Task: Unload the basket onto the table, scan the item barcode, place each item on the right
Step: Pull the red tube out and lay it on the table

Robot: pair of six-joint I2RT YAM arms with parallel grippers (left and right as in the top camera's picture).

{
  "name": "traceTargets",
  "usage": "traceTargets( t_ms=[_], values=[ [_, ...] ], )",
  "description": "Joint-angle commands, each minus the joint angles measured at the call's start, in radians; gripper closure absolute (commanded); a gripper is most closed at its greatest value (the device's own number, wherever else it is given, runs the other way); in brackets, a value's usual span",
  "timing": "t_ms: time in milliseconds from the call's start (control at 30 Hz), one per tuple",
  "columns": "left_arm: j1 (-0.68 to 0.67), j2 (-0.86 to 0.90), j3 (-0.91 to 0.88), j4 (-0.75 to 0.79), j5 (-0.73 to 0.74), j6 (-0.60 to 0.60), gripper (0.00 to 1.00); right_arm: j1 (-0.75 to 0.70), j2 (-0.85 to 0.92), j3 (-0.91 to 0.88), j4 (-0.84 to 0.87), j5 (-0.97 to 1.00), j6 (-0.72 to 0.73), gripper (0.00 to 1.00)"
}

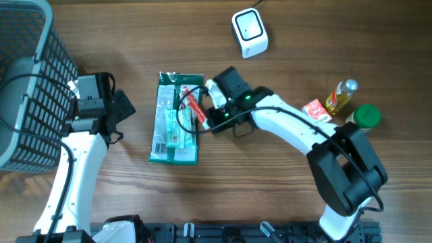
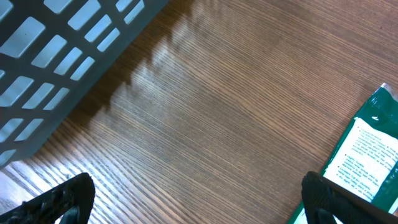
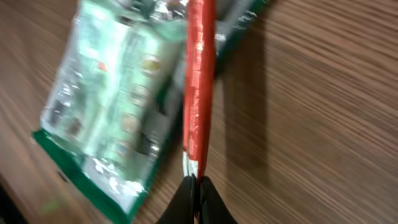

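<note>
**Status: one red sachet gripped, scanner well apart**

1. Item. One slim red sachet [image 1: 192, 105] is pinched at its lower end by the right claw [image 1: 202, 123]. The claw's two fingers are closed tight on it. In the right wrist view the sachet [image 3: 199, 81] stands edge-on above the claw [image 3: 196, 186]. It sits over the right edge of one large green pack [image 1: 177, 152]. Contact between the two cannot be determined.
2. Adjacent items. The green pack lies flat on the bench [image 1: 304, 40]. One smaller pale translucent pack [image 1: 173, 125] rests on top of it.
3. Scanner. One white scanner [image 1: 250, 32] stands at the far edge of the bench, well apart from the sachet.
4. Right side. One yellow bottle [image 1: 341, 96], one small red-and-white carton [image 1: 316, 110] and one green-lidded container [image 1: 367, 116] are grouped together.
5. Left side. The left claw [image 1: 125, 108] is spread wide and holds nothing. It sits over bare bench between the green pack and one grey basket [image 1: 27, 101].
</note>
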Motion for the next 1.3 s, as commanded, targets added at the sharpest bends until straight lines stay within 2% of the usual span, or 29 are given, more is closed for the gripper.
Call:
traceTargets(
  t_ms=[0,100,300,400,533,667,700,733,767,833,1000,1067,1167,1267],
  values=[
    [0.005,0.005,-0.004,0.003,-0.002,0.002,0.0,-0.052,-0.049,0.011,-0.04,0.01,-0.067,0.95],
    [0.005,0.005,-0.004,0.003,-0.002,0.002,0.0,-0.086,-0.083,0.024,-0.078,0.011,-0.088,0.96],
    [0.005,0.005,-0.004,0.003,-0.002,0.002,0.0,-0.115,-0.156,0.187,-0.237,0.061,-0.288,0.96],
    [0.005,0.005,-0.004,0.003,-0.002,0.002,0.0,-0.115,-0.155,0.293,-0.329,0.18,-0.357,0.96],
    [0.005,0.005,-0.004,0.003,-0.002,0.002,0.0,-0.115,-0.155,0.361,-0.362,0.281,-0.465,0.96],
    [0.005,0.005,-0.004,0.003,-0.002,0.002,0.0,-0.115,-0.148,0.369,-0.374,0.306,-0.451,0.96],
    [0.005,0.005,-0.004,0.003,-0.002,0.002,0.0,-0.115,-0.143,0.369,-0.38,0.327,-0.438,0.91],
    [0.005,0.005,-0.004,0.003,-0.002,0.002,0.0,-0.115,-0.133,0.368,-0.398,0.336,-0.43,0.75],
    [0.005,0.005,-0.004,0.003,-0.002,0.002,0.0,-0.115,-0.124,0.367,-0.432,0.336,-0.43,0.66],
    [0.005,0.005,-0.004,0.003,-0.002,0.002,0.0,-0.115,-0.111,0.347,-0.483,0.336,-0.431,0.59],
    [0.005,0.005,-0.004,0.003,-0.002,0.002,0.0,-0.115,-0.108,0.212,-0.489,0.34,-0.491,0.51],
    [0.005,0.005,-0.004,0.003,-0.002,0.002,0.0,-0.116,-0.108,0.152,-0.465,0.402,-0.489,0.49],
    [0.005,0.005,-0.004,0.003,-0.002,0.002,0.0,-0.116,-0.108,0.056,-0.407,0.498,-0.481,0.49],
    [0.005,0.005,-0.004,0.003,-0.002,0.002,0.0,-0.121,-0.107,-0.042,-0.267,0.524,-0.416,0.5]
  ],
)
